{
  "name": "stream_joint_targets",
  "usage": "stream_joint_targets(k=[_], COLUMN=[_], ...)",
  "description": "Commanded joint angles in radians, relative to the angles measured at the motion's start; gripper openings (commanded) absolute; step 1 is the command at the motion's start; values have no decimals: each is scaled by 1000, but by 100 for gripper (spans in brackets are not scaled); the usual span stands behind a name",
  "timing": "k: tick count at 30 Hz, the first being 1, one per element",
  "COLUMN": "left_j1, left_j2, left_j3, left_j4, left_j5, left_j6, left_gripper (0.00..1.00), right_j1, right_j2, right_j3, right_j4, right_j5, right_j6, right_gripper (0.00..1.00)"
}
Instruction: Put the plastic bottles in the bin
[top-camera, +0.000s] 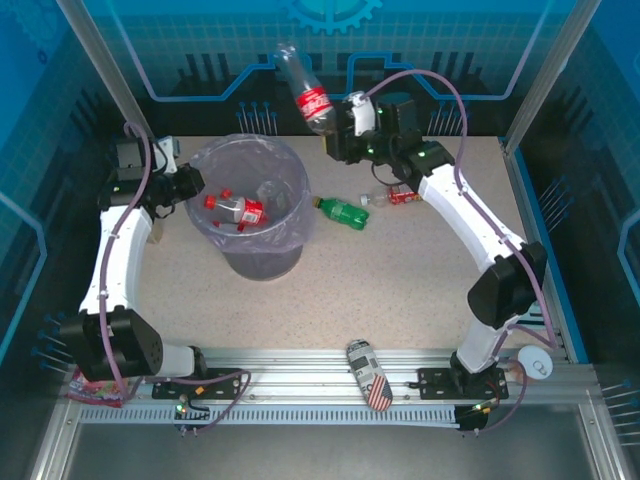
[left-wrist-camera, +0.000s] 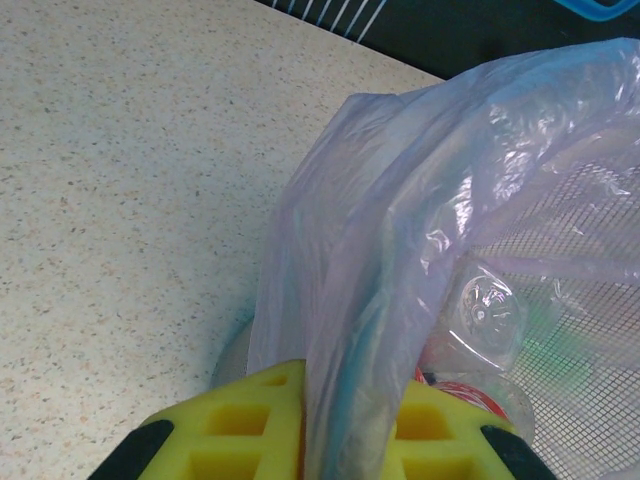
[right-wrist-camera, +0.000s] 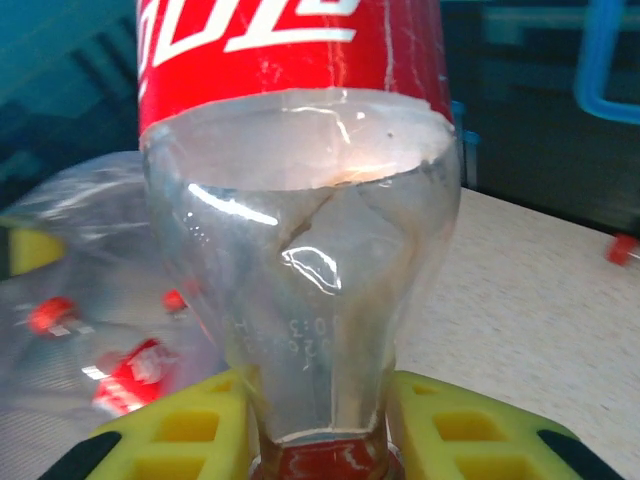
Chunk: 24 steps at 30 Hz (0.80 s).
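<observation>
My right gripper (top-camera: 337, 127) is shut on the neck of a clear plastic bottle (top-camera: 304, 88) with a red label, holding it in the air just behind the bin's far right side. In the right wrist view the bottle (right-wrist-camera: 300, 250) stands between the yellow fingers (right-wrist-camera: 190, 430), red cap down. The grey bin (top-camera: 262, 255) has a pale-lilac bag (top-camera: 300, 215) and holds several red-labelled bottles (top-camera: 238, 209). My left gripper (top-camera: 196, 186) is shut on the bag's left rim (left-wrist-camera: 350, 330). A green bottle (top-camera: 343, 212) and a clear red-labelled bottle (top-camera: 392, 196) lie on the table right of the bin.
A flag-patterned can (top-camera: 369, 373) lies on the front rail between the arm bases. A flat packet (top-camera: 95, 390) sits at the near left corner. Frame posts and blue walls close in the table's back and sides.
</observation>
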Motion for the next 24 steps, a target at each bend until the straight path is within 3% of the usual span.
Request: stream_joint_targets(k=[1,11,21,24], left_j1=[-44,-54,-54,-54], left_j2=[36,40,38,36], left_j3=[17,33,20,14], left_j4=[-79,-65,-56,-53], left_j5=[51,46,40,42], left_j6=[0,-1,20,19], left_gripper=[0,0,0,0], right_j1=[91,274,315,319], right_j2=[-48,47,100,99], right_j3=[-23,23,-36,-52], right_j4=[-19,-13,5,6], right_j5=[-9,19,37,45], right_j6=[-38,-34,-23,-35], right_gripper=[33,33,33,41])
